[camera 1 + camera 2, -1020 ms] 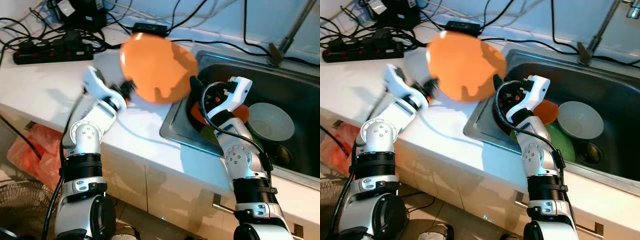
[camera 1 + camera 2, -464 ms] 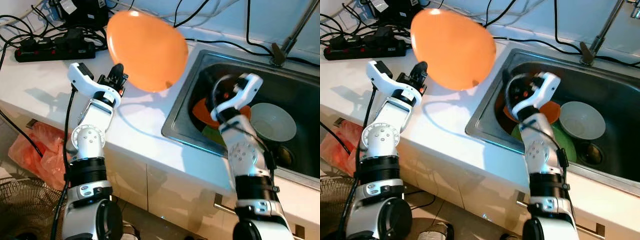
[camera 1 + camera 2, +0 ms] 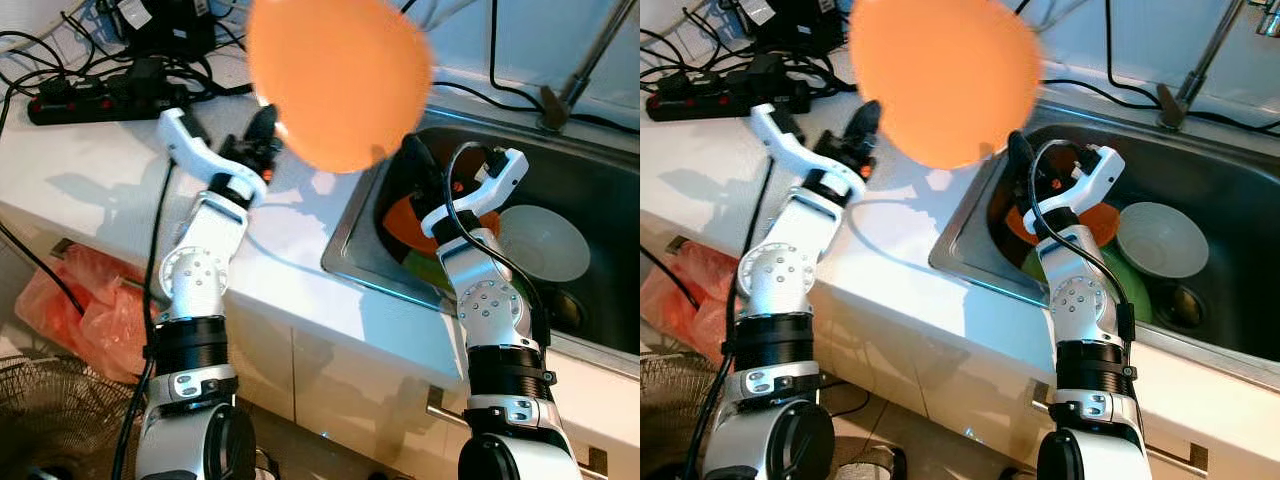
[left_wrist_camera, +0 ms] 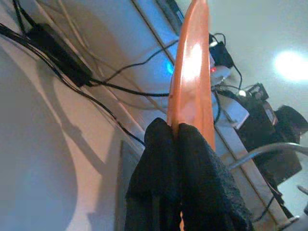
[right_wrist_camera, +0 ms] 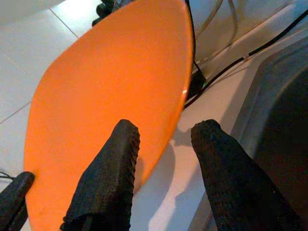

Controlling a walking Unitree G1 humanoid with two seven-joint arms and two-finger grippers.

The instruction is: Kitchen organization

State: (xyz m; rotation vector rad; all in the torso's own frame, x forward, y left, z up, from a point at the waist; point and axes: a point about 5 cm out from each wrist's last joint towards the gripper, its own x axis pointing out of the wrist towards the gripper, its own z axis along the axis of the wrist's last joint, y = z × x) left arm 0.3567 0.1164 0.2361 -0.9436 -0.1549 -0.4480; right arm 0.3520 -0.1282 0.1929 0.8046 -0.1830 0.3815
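**Orange plate raised over the sink edge**

Compared with half a second ago, the orange plate (image 3: 340,80) sits higher and farther toward the sink (image 3: 600,190), and the right gripper (image 5: 163,159) has stayed at the sink edge.

The left gripper (image 4: 175,139) holds the plate in the air by its lower rim. Its two black fingers (image 4: 159,159) are closed tight on the rim, one on each face, with the plate standing edge-on between them. The plate is tilted, clear of the white table (image 3: 100,170), with its right edge above the far-left corner of the sink.

The right gripper is just beside the plate, at the sink's far-left corner. Its fingers (image 5: 108,178) are spread apart and hold nothing; one finger lies in front of the plate's orange face, the other over the table edge. Contact with the plate cannot be determined.

Beyond the right fingers, inside the sink, lie an orange dish (image 3: 405,222), a green dish (image 3: 1120,275) and a white bowl (image 3: 545,240). Behind the left fingers, a black power strip (image 3: 100,100) and cables (image 3: 50,50) rest on the table.
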